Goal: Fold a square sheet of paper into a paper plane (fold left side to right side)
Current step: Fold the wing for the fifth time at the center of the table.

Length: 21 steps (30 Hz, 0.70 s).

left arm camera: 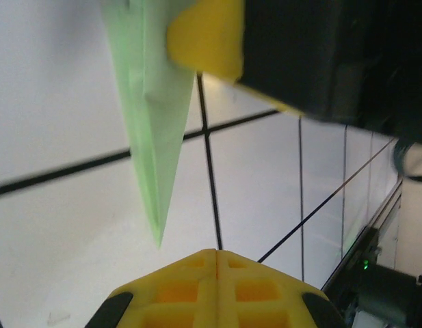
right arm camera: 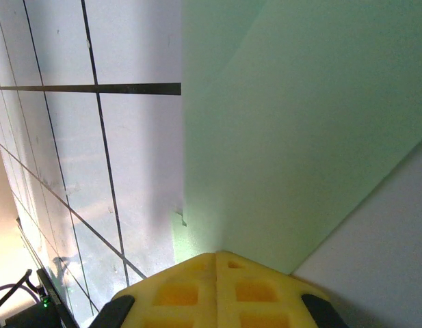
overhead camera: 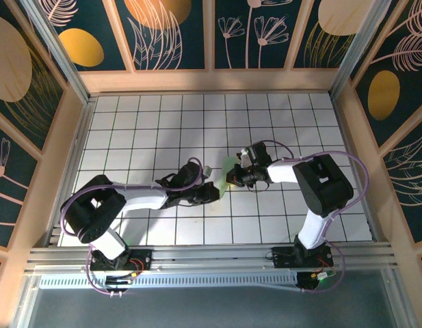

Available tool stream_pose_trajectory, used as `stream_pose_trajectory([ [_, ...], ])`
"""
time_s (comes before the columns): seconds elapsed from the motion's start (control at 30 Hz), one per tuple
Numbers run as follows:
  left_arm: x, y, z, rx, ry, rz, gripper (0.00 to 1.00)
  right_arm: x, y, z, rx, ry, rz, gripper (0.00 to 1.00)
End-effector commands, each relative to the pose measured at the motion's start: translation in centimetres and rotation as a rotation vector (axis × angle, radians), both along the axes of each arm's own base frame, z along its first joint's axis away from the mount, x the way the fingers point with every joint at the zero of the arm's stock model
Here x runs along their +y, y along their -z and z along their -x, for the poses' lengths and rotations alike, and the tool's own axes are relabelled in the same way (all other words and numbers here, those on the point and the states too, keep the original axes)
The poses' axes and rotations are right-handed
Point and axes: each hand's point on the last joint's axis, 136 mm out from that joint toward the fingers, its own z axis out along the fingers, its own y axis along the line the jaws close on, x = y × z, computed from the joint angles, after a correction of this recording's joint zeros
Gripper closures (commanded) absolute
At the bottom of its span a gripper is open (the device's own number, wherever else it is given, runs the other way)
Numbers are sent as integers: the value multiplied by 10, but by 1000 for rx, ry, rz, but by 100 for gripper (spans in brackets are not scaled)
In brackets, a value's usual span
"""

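We see the left gripper closed tight on nothing, just short of the tip of the paper plane, which the right gripper pinches near the middle of the grid table.

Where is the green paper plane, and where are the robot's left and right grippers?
paper plane (left arm camera: 152,130), left wrist view, middle of its pointed green body.
left gripper (left arm camera: 216,254), left wrist view, tip where its yellow fingers meet.
right gripper (right arm camera: 216,255), right wrist view, tip where its yellow fingers meet.

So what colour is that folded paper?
The paper is pale green, clearest from the left wrist camera.
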Motion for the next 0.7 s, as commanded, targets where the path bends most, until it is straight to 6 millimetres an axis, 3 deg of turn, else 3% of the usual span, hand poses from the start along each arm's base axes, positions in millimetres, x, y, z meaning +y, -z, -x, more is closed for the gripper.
stream_pose_trajectory([
  [0.0, -6, -5, -14, -11, 21, 7, 100, -42, 63, 32, 139, 38, 261, 100],
  [0.2, -22, 15, -23, 14, 64, -12, 100, -40, 63, 33, 142, 36, 257, 100],
  [0.47, -9, 48, -21, 48, 46, -105, 100, -37, 58, 31, 134, 32, 241, 100],
  [0.67, 2, 66, -14, 74, 40, -169, 100, -21, 28, 11, 77, 28, 167, 100],
])
